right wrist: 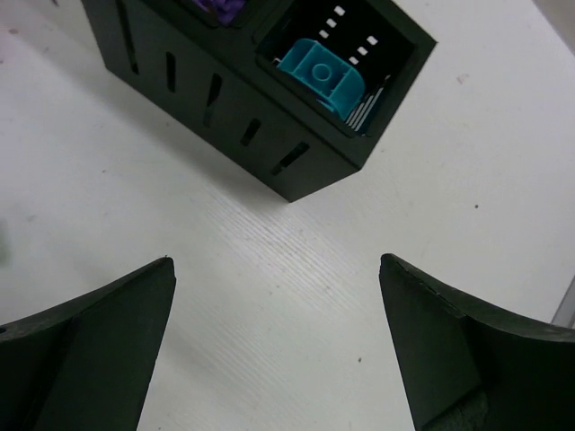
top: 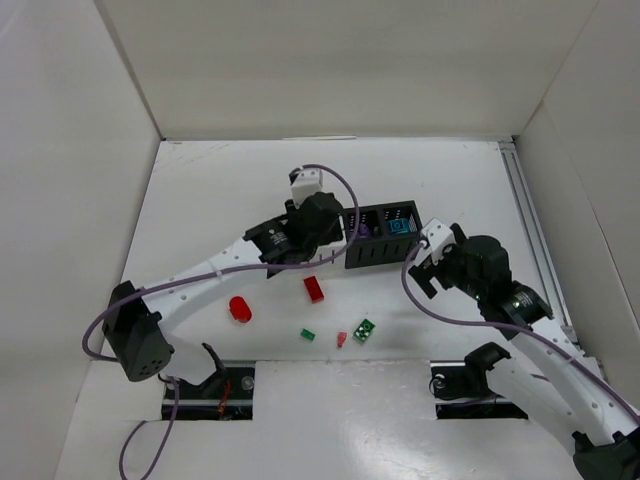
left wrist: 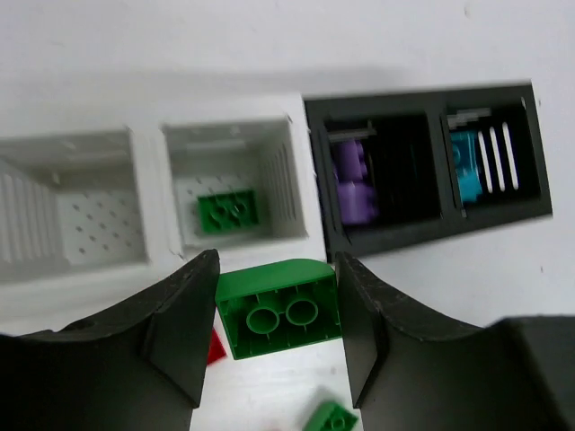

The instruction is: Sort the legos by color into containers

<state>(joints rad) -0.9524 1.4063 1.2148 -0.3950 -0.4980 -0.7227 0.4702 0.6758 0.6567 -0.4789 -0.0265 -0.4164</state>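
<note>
My left gripper (left wrist: pixel 277 262) (top: pixel 335 232) is shut on a green lego (left wrist: pixel 278 305) with its hollow underside facing the camera, held just short of the row of containers. A white bin (left wrist: pixel 229 153) straight ahead holds another green lego (left wrist: pixel 228 211); the white bin (left wrist: pixel 76 202) to its left looks bare. The black bins (top: pixel 385 240) hold purple legos (left wrist: pixel 353 190) and a teal lego (left wrist: pixel 465 166) (right wrist: pixel 322 74). My right gripper (right wrist: pixel 277 260) (top: pixel 428 255) stands open over bare table, near the teal bin's corner (right wrist: pixel 296 171).
Loose on the table lie two red legos (top: pixel 240 308) (top: pixel 314 289), two green ones (top: pixel 308 335) (top: pixel 364 330) and a small red piece (top: pixel 342 339). White walls close in the table. A rail (top: pixel 530 230) runs along the right side.
</note>
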